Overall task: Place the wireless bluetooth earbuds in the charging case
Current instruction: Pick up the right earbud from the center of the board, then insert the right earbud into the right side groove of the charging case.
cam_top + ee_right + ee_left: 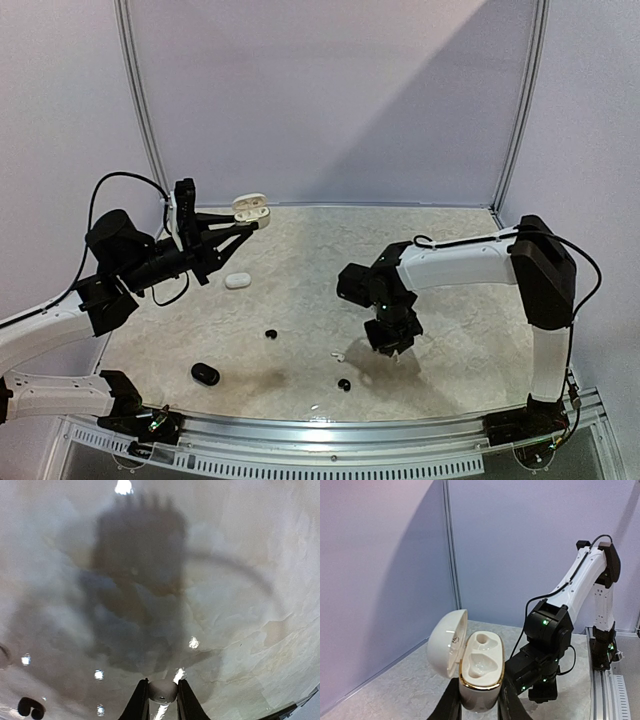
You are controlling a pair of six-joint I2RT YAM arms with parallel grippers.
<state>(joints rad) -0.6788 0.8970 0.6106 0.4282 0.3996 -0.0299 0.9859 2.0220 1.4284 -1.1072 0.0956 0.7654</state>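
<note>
My left gripper (243, 224) is shut on an open white charging case (251, 209) and holds it raised at the back left. In the left wrist view the case (480, 667) has a gold rim, its lid stands open to the left, both wells are empty, and it sits between the fingers of the left gripper (479, 702). My right gripper (392, 346) hangs low over the table at centre right. In the right wrist view that gripper (162, 700) is shut on a small white earbud (162, 690). Another white earbud (337, 356) lies on the table just left of it.
A closed white case (237, 281) lies below the left gripper. A black earbud (271, 333) lies mid-table and another (344, 384) near the front, also in the right wrist view (30, 707). A black case (205, 374) lies front left. The right arm (545, 645) faces the open case.
</note>
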